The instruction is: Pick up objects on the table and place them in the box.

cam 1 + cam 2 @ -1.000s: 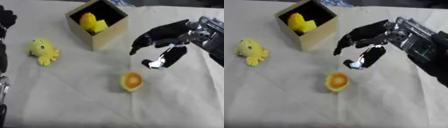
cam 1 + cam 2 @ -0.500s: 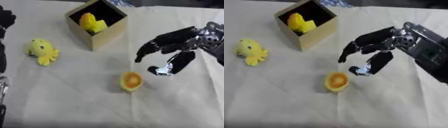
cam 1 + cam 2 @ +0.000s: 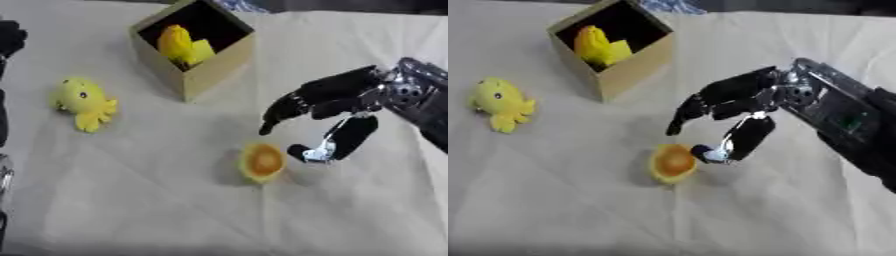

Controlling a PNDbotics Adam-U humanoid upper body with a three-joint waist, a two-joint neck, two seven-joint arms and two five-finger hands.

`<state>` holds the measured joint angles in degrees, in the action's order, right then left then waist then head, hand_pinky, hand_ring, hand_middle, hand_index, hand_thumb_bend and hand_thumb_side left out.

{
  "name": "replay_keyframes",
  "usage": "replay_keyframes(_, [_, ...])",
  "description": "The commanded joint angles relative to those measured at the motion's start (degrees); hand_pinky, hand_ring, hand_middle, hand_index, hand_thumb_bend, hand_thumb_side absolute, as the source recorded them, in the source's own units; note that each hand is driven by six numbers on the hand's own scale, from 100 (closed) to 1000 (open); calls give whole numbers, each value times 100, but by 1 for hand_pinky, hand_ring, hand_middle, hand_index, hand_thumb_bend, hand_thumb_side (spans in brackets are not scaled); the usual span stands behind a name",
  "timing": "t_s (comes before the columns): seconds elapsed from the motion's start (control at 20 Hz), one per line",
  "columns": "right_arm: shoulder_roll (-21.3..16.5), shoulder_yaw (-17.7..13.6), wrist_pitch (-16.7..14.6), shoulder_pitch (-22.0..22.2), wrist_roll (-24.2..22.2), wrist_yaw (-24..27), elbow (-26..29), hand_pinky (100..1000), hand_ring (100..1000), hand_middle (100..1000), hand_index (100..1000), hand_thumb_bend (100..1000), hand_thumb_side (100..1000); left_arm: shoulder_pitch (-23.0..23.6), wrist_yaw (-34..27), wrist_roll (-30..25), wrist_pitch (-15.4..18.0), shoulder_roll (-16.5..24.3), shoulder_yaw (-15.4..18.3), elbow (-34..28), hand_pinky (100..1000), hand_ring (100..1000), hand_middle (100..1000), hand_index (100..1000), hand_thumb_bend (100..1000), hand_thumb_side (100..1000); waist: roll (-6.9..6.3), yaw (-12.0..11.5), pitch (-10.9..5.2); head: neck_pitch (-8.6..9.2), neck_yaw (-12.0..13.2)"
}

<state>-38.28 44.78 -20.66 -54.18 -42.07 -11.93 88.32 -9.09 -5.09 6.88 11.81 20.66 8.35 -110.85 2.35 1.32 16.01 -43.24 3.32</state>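
Left eye view, contents as seen: bench (image 3: 157,200), covered in a pale creased cloth, filling the frame; box (image 3: 214,70), tan cardboard with its top open, upper centre-left, a yellow item (image 3: 179,44) resting inside it; yellow octopus toy (image 3: 83,102), left of centre, lying on the cloth, well apart from the box; orange half-round object (image 3: 262,163), cut face upward, just below centre; right hand (image 3: 337,102), black with silver joints, entering from the right edge, held above and just right of the orange object; fingers (image 3: 284,107) spread apart and slightly bent, pointing down-left, thumb tip near the object's right edge, contact not clear; nothing held; left hand (image 3: 9,37), a dark shape at the upper left edge, state of its fingers cannot be told.
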Motion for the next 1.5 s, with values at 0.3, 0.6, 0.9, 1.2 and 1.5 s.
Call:
replay_keyframes(0.3, [93, -164, -335, 133, 27, -633, -135, 916, 961, 839, 939, 100, 597, -92, -47, -37, 15, 102, 1, -70, 866, 777, 706, 830, 184, 845, -50, -55, -60, 88, -68])
replay_keyframes(0.6, [254, -190, -681, 196, -11, -1116, -349, 914, 960, 834, 942, 135, 591, -110, -58, -45, 17, 79, -3, -76, 866, 777, 705, 829, 182, 847, -68, -84, -36, 111, -98])
replay_keyframes(0.9, [470, -222, -899, 232, -1, -1493, -608, 913, 956, 818, 943, 177, 547, -120, -73, -51, 15, 55, -9, -80, 866, 778, 704, 827, 181, 849, -74, -115, -3, 131, -113])
replay_keyframes(1.2, [636, -236, -968, 252, -130, -1551, -720, 906, 945, 788, 925, 211, 490, -128, -77, -42, 20, 40, 1, -84, 865, 779, 703, 826, 180, 848, -95, -159, 26, 141, -134])
replay_keyframes(1.5, [674, -373, -720, 258, 235, -1478, -660, 870, 844, 580, 765, 116, 403, -129, -80, -46, 16, 17, 2, -91, 866, 780, 701, 825, 179, 849, -95, -165, 28, 165, -133])
